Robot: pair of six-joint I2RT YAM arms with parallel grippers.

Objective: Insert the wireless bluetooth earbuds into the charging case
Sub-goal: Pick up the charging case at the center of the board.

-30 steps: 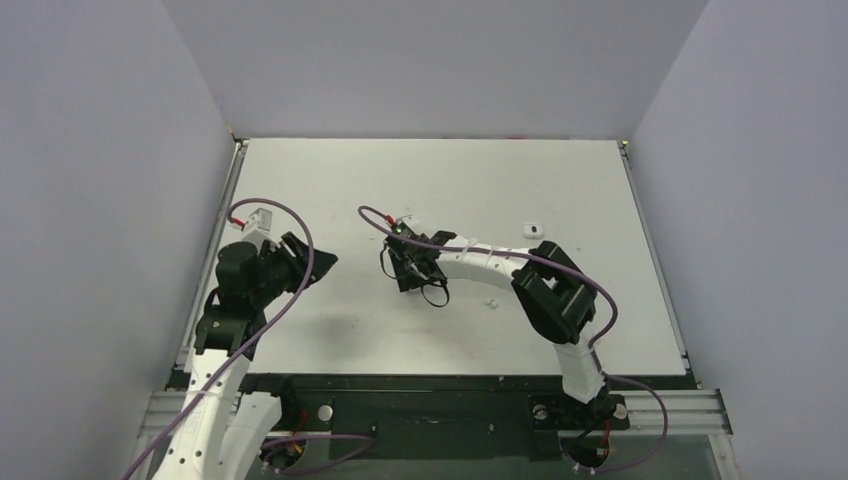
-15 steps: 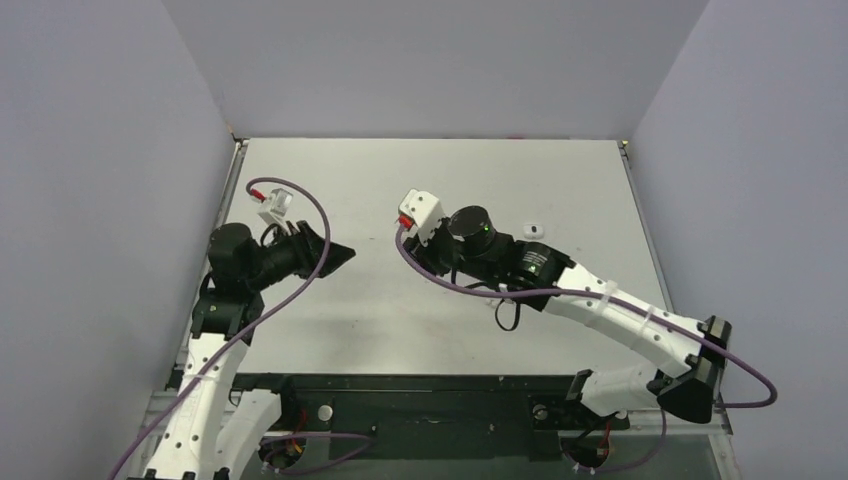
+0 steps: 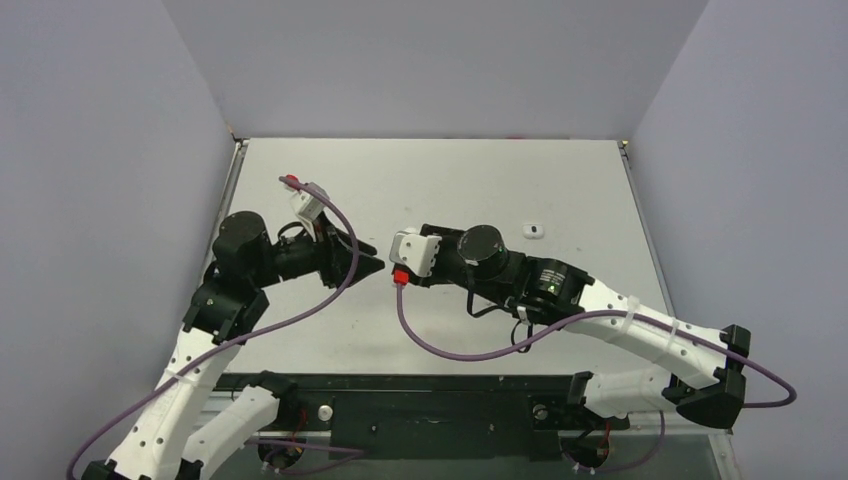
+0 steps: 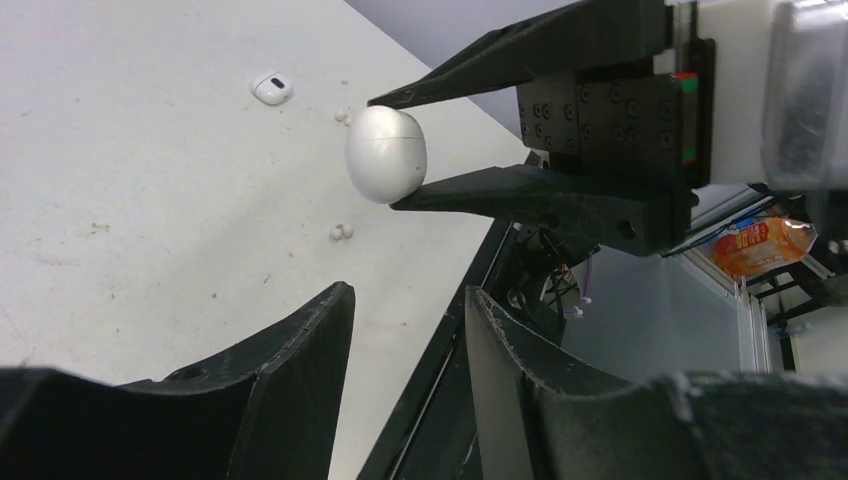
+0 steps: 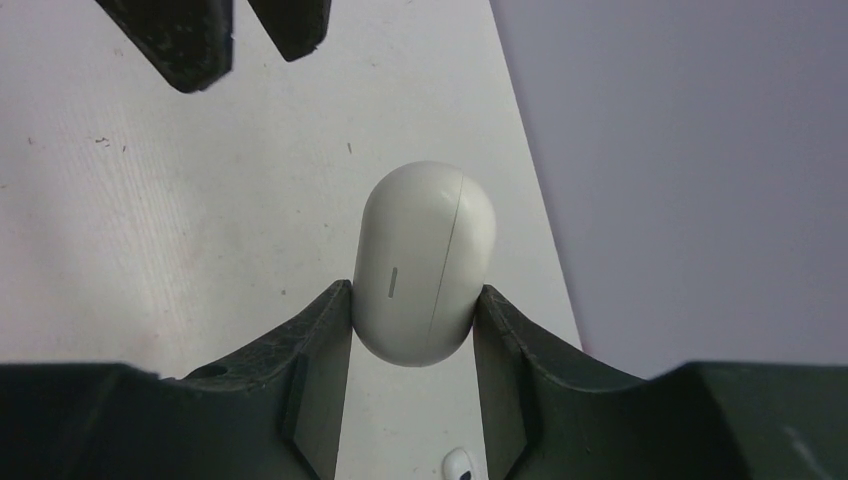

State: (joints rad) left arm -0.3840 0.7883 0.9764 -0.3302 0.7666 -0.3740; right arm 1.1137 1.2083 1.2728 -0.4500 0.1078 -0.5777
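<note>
Above table (image 3: 450,170) centre | right gripper (image 5: 412,292) clamped on charging case (image 5: 420,235) | left gripper (image 4: 408,295) apart, facing it

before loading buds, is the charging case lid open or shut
Shut: the charging case, clamped in the right gripper, shows only a thin seam and no sockets in either wrist view.

Left arm: bent at the elbow, reaching right toward the middle.
Left gripper (image 3: 378,265): fingers apart, tips pointing at the right gripper.
Right arm: stretched out high, reaching left.
Right gripper (image 4: 398,150): fingers squeezed tight on the charging case (image 5: 425,262), held in the air.
</note>
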